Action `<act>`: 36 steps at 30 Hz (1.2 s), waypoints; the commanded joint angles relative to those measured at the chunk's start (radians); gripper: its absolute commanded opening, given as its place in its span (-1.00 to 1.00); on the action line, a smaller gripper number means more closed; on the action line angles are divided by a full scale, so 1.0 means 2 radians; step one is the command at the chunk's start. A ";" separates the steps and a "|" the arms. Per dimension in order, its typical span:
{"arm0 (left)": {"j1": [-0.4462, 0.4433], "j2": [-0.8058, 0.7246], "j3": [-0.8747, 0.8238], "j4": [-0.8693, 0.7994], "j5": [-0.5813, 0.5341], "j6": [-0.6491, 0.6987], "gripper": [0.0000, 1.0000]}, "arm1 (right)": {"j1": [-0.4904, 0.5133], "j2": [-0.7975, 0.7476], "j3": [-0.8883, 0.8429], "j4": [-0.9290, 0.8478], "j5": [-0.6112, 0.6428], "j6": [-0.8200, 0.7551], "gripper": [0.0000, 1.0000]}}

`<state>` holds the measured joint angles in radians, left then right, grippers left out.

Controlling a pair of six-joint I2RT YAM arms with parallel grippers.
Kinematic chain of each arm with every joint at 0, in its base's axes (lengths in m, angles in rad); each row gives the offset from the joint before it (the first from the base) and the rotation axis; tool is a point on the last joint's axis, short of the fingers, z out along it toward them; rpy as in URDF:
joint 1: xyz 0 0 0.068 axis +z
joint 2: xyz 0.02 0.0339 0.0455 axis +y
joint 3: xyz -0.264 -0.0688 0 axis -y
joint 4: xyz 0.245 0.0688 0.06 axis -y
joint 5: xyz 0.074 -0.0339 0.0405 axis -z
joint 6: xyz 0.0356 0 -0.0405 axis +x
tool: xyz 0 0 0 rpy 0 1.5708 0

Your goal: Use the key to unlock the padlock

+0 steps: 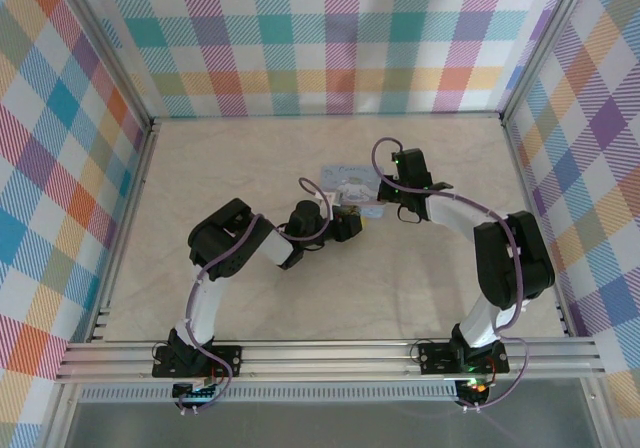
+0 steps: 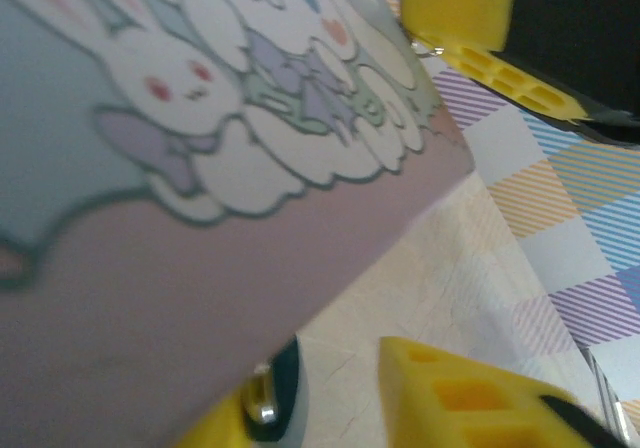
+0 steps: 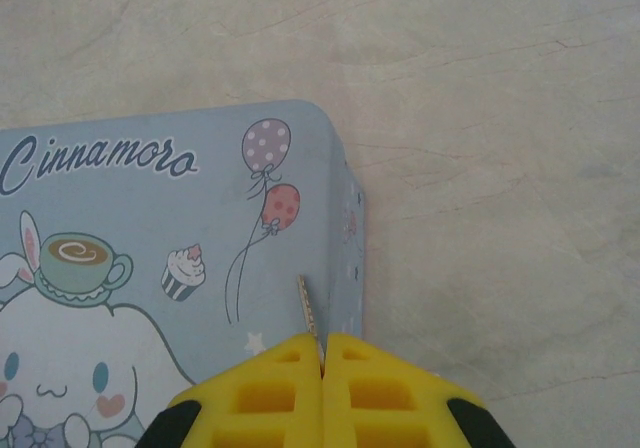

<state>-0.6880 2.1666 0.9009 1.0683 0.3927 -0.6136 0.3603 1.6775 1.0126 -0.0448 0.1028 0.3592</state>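
Note:
The padlock (image 2: 272,398) is small and dark teal with a silvery shackle. It hangs below the edge of the pale blue cartoon-printed box (image 2: 200,168). My left gripper (image 2: 330,393) is open around the padlock. One yellow finger (image 2: 215,430) lies against it and the other finger (image 2: 470,398) stands apart across bare table. My right gripper (image 3: 322,353) is shut on the key (image 3: 308,308), whose thin toothed blade sticks out over the box lid (image 3: 150,228) near its corner. Seen from above, the left gripper (image 1: 347,226) and the right gripper (image 1: 388,198) meet at the box (image 1: 345,180).
The box sits mid-table on a beige marbled surface (image 1: 250,158). Checked walls close in the back and both sides. The right gripper's yellow fingers (image 2: 460,8) appear close above the box in the left wrist view. Open table lies right of the box (image 3: 500,168).

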 commanded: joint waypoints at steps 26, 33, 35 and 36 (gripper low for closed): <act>0.040 -0.094 0.050 -0.357 0.101 0.037 -0.88 | -0.019 -0.223 -0.139 0.017 -0.164 0.007 -1.00; 0.040 -0.101 0.074 -0.387 0.107 -0.014 -0.88 | -0.030 -0.330 -0.184 0.049 -0.261 0.030 -1.00; 0.041 -0.099 0.084 -0.395 0.105 -0.033 -0.88 | -0.032 -0.341 -0.183 0.052 -0.280 0.040 -1.00; 0.041 -0.099 0.088 -0.395 0.104 -0.043 -0.88 | -0.033 -0.344 -0.181 0.052 -0.282 0.045 -1.00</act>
<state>-0.6125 1.9892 1.0458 0.3428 0.5800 -0.6151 0.3012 1.0153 0.6590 0.0025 -0.3607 0.4057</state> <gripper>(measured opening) 0.120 0.062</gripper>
